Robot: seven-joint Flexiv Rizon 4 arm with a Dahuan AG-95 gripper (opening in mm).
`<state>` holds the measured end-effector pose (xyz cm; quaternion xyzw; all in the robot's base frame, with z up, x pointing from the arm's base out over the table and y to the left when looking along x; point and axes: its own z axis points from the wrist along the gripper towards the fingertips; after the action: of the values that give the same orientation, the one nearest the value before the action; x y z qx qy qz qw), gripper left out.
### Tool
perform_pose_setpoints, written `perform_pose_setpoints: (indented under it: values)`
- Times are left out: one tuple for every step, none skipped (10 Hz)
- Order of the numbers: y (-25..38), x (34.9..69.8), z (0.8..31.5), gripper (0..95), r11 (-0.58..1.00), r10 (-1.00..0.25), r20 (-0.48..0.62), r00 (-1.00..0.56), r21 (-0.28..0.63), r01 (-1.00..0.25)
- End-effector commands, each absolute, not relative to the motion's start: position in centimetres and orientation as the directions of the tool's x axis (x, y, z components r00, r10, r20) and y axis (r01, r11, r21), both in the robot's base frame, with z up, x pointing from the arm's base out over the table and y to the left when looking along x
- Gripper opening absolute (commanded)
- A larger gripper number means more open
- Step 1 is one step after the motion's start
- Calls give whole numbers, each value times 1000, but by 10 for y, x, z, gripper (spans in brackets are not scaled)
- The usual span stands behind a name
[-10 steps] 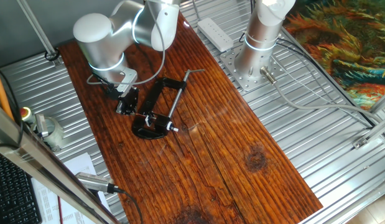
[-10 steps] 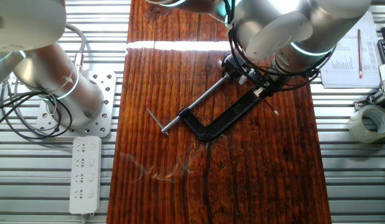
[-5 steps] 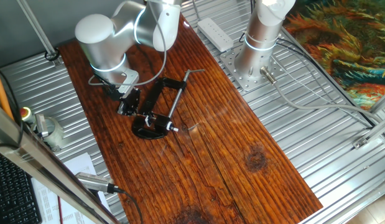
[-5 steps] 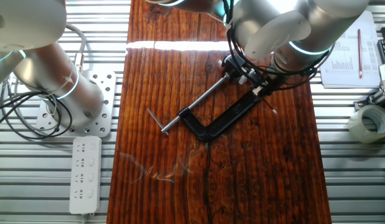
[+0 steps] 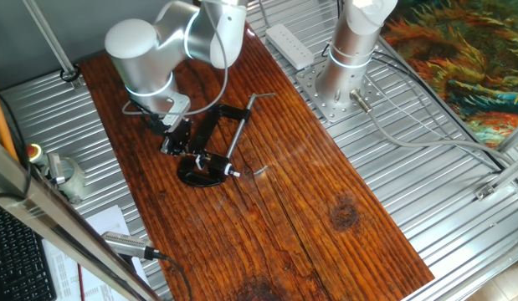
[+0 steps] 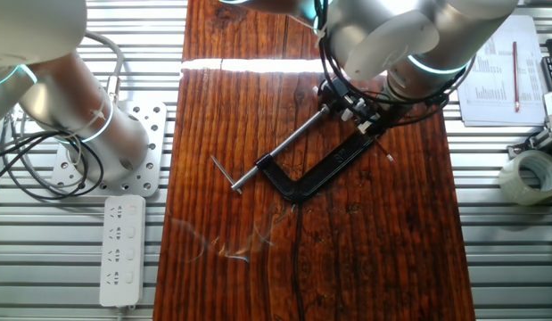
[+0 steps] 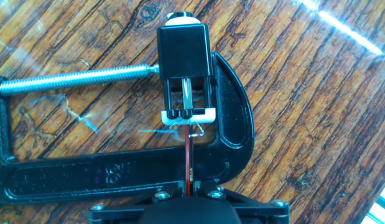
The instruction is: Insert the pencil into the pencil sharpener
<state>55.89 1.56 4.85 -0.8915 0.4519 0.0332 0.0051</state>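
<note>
In the hand view the pencil sharpener [image 7: 184, 62], a small black block with a white lower rim, sits clamped between the silver screw rod [image 7: 74, 79] and the jaw of the black C-clamp [image 7: 232, 118]. My gripper [image 7: 189, 186] is shut on the thin dark-red pencil [image 7: 190, 158]. The pencil points straight at the sharpener's mouth, its tip in past the white rim. In one fixed view the gripper [image 5: 175, 140] hangs just left of the clamp [image 5: 210, 125] and the sharpener [image 5: 215, 165]. In the other fixed view most of the sharpener shows, with cables across it.
The clamp [image 6: 302, 178] lies flat on the wooden board [image 6: 365, 259], its screw handle [image 6: 224, 171] pointing away from me. A second arm's base [image 5: 346, 58] and a power strip [image 5: 290, 43] stand beyond the board. A tape roll [image 6: 530, 174] and papers [image 6: 507, 71] lie off the board.
My gripper, with the pencil in it, has shifted a little closer to the clamp and the sharpener. The clamp has not moved.
</note>
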Motion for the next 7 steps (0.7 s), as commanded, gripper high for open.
perform_pose_setpoints:
  values:
    - [16,557,49,0,-588,-808,-66,586,24,-808]
    - [17,556,50,0,-589,-808,-64,586,24,-808]
    - [17,556,51,0,-591,-806,-62,589,22,-806]
    - [18,556,51,0,-594,-803,-60,593,20,-804]
    - [19,556,51,0,-597,-802,-60,595,19,-802]
    - [20,555,51,0,-595,-803,-58,594,18,-803]
    - [21,555,52,0,-594,-804,-56,592,19,-805]
